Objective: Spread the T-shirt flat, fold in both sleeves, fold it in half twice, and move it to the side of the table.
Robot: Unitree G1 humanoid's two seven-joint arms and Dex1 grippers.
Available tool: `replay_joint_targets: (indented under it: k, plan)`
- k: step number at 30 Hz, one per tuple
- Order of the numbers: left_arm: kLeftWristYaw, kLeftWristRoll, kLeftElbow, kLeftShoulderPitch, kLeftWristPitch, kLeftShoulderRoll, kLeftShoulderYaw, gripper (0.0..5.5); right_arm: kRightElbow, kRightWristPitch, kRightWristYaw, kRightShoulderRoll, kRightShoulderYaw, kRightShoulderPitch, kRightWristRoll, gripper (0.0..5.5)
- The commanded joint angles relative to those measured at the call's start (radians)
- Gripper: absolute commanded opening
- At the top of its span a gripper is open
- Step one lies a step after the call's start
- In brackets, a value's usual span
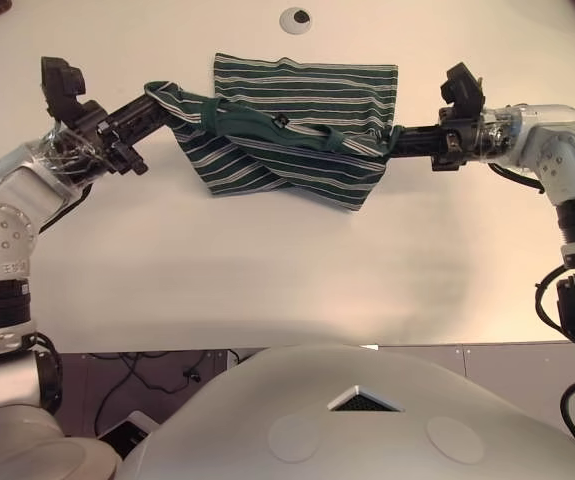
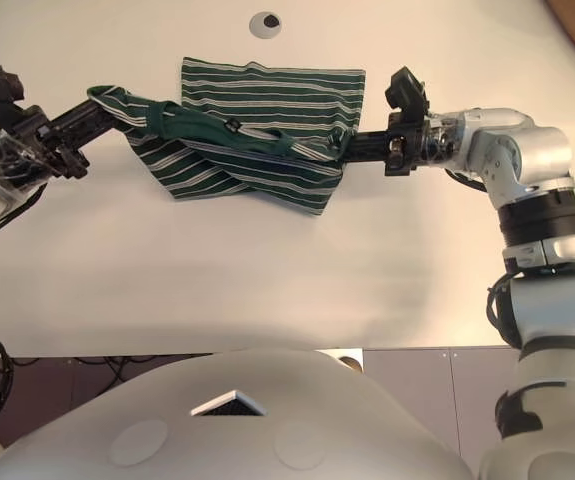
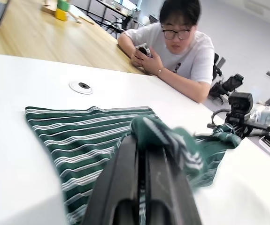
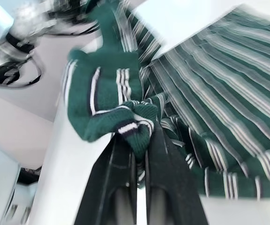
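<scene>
The green striped T-shirt (image 1: pixel 297 120) lies toward the far middle of the white tabletop (image 1: pixel 267 270), strung sideways between the arms with its long axis running left to right. The left gripper (image 1: pixel 160 107) has its jaws pinched shut on bunched cloth at the shirt's left end, the right gripper (image 1: pixel 394 140) likewise at the right end, so each arm sits at its own end. The near edge looks lifted and twisted while the far part lies flat, so I reckon both ends must travel together
</scene>
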Motion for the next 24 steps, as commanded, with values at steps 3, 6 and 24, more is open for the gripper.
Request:
replay_joint_targets:
  k: [3,6,24]
  plan:
    - [0.032,0.199,0.245,-0.255,0.001,-0.150,-0.055,0.00,0.301,-0.019,-0.071,0.147,-0.090,-0.149,-0.118,0.02]
    - [0.010,0.304,0.365,-0.348,-0.003,-0.207,-0.092,0.00,0.433,-0.029,-0.106,0.177,-0.147,-0.199,-0.162,0.02]
    - [0.100,0.654,1.110,-0.680,-0.363,-0.386,0.045,1.20,0.801,-0.193,-0.589,0.335,-0.490,-0.382,-0.270,0.77]
